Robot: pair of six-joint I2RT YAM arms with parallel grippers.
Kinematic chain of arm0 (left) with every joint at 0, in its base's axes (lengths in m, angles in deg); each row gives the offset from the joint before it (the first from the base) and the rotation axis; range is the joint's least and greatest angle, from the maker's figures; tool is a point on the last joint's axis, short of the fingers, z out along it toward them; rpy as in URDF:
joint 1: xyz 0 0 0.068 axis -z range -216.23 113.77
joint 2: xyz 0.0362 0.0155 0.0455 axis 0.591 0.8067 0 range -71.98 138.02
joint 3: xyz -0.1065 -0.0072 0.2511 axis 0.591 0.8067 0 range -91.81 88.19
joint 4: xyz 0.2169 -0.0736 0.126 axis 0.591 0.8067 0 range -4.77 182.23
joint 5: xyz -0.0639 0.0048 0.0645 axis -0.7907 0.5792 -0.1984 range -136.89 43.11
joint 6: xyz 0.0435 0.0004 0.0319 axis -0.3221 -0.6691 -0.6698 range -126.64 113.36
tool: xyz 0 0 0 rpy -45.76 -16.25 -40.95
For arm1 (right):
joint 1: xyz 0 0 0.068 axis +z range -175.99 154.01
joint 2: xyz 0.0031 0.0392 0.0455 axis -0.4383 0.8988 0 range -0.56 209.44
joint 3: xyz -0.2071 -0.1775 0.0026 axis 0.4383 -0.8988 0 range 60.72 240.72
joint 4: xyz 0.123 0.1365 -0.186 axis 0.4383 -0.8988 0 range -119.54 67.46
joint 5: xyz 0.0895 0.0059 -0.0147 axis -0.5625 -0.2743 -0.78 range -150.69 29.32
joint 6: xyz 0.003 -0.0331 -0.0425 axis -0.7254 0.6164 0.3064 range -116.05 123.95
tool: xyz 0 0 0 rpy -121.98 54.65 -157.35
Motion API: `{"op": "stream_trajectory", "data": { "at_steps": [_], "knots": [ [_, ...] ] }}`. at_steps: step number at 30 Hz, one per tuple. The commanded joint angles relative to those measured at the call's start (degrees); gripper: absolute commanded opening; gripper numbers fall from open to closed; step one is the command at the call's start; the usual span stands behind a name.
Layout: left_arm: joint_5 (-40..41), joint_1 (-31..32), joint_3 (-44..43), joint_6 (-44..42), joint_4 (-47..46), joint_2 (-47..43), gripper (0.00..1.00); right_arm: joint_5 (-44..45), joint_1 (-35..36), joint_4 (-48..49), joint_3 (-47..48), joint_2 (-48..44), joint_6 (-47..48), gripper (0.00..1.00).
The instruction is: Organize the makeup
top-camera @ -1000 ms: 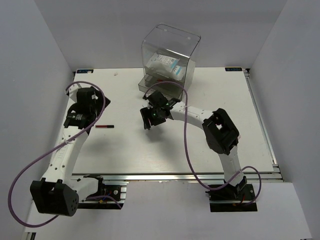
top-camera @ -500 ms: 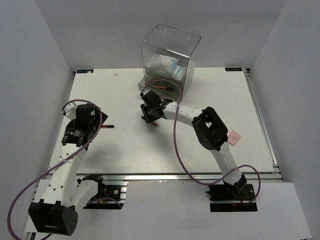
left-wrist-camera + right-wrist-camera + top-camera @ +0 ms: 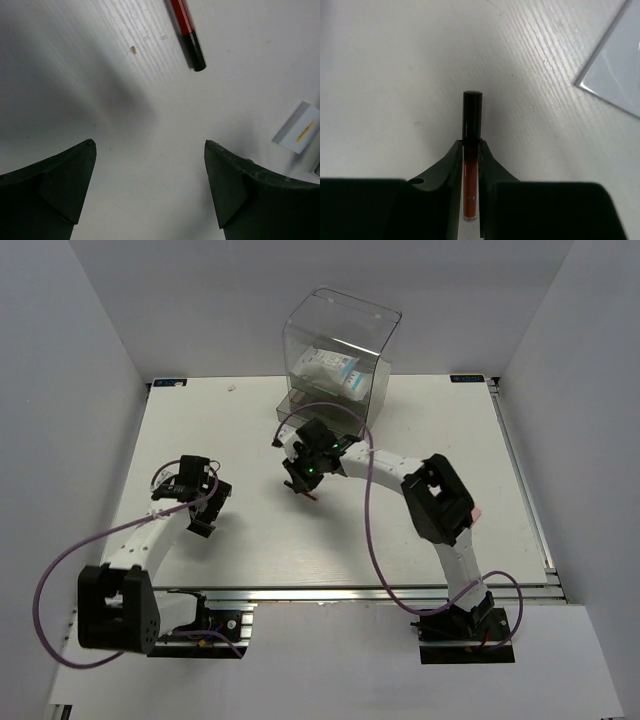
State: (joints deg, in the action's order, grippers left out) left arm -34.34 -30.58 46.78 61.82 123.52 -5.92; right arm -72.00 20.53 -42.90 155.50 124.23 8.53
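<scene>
My right gripper point(image 3: 471, 146) is shut on a slim dark-red stick point(image 3: 471, 170), whose black cap point(image 3: 472, 112) pokes out ahead of the fingertips just over the table. From above, that gripper point(image 3: 304, 476) sits in front of the clear drawer box point(image 3: 340, 340), with the stick's end point(image 3: 311, 494) showing below it. My left gripper point(image 3: 150, 145) is open, low over bare table; a second dark-red stick point(image 3: 182, 20) with a black cap lies just ahead of it. In the top view the left gripper point(image 3: 201, 506) hides that stick. A pink square point(image 3: 479, 512) peeks out beside the right arm.
The clear box holds white packets point(image 3: 330, 368) on its upper level, with a low drawer point(image 3: 318, 412) open at its front. A white card point(image 3: 299, 127) lies to the right of the left gripper. A corner of the white card lies ahead and to the right of the right gripper.
The right gripper closed on the dark-red stick in front of the box. The left arm folded in, swinging its open gripper down over the stick on the left.
</scene>
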Motion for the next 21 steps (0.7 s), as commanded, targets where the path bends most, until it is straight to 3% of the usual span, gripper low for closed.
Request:
{"op": "stream_trajectory", "data": {
  "at_steps": [1, 7, 21],
  "knots": [
    [-4.11, -1.34, -2.62, 2.72, -1.90, 4.24, 0.98, -10.85, -2.66, 3.56, -0.91, -11.57, 13.24, 0.00],
    [-5.44, -3.36, -7.37, 2.20, -1.55, 12.15, 0.98, 0.56, -4.95, 9.10, -0.48, -17.39, 23.71, 0.00],
    [-6.05, -5.47, -15.10, -1.76, -1.55, 21.47, 0.98, 15.79, -10.75, 14.38, 3.30, -9.57, 34.88, 0.00]
  ]
}}
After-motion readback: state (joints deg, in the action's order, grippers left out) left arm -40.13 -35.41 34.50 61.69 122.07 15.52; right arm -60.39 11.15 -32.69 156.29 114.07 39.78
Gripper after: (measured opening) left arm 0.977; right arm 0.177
